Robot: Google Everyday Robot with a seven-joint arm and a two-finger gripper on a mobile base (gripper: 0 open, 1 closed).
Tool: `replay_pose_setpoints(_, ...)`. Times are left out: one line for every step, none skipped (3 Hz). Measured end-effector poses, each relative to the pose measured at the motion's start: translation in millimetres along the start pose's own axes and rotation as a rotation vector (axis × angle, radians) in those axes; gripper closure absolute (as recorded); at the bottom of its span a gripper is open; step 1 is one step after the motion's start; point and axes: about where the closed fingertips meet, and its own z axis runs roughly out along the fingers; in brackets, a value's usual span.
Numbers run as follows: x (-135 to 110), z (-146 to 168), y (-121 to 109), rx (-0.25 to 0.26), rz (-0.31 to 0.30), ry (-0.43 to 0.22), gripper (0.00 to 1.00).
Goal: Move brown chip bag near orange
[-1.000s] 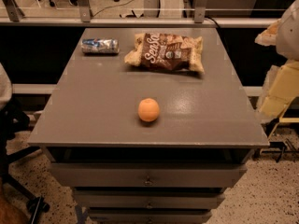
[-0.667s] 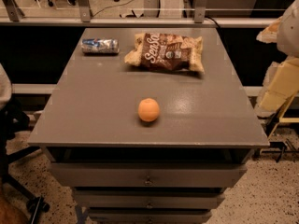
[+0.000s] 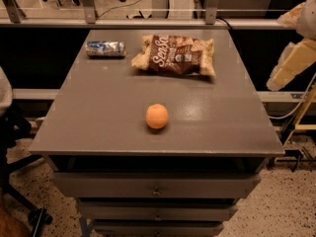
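**Q:** Brown and crinkly: where does the task's thing lie?
**A:** The brown chip bag [image 3: 174,55] lies flat at the far middle of the grey cabinet top [image 3: 98,122]. It is well apart from the orange [image 3: 157,116], which sits nearer the front edge. A silver-blue can [image 3: 105,48] lies on its side just left of the bag.

**Q:** And your gripper?
**A:** My gripper [image 3: 296,16] hangs beyond the top's far right corner, touching nothing. It is open.

**Q:** Which step is in hand?
**A:** The approach, by my judgement; the bag is not yet touched. The next move calls for reaching left over the bag, taking hold of its crinkled body, and carrying it forward. I would set it just beside the orange without nudging the fruit into a roll.

**Q:** Count?
**A:** One bag, one orange, one can; three drawer fronts [image 3: 156,186] below.
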Motion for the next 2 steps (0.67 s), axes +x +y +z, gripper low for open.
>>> replay_pose_setpoints(-4, 5, -3, -0.003, -0.009, -0.006, 0.0)
replay_pose_setpoints(-27, 31, -26, -0.018, -0.049, -0.017, 0.0)
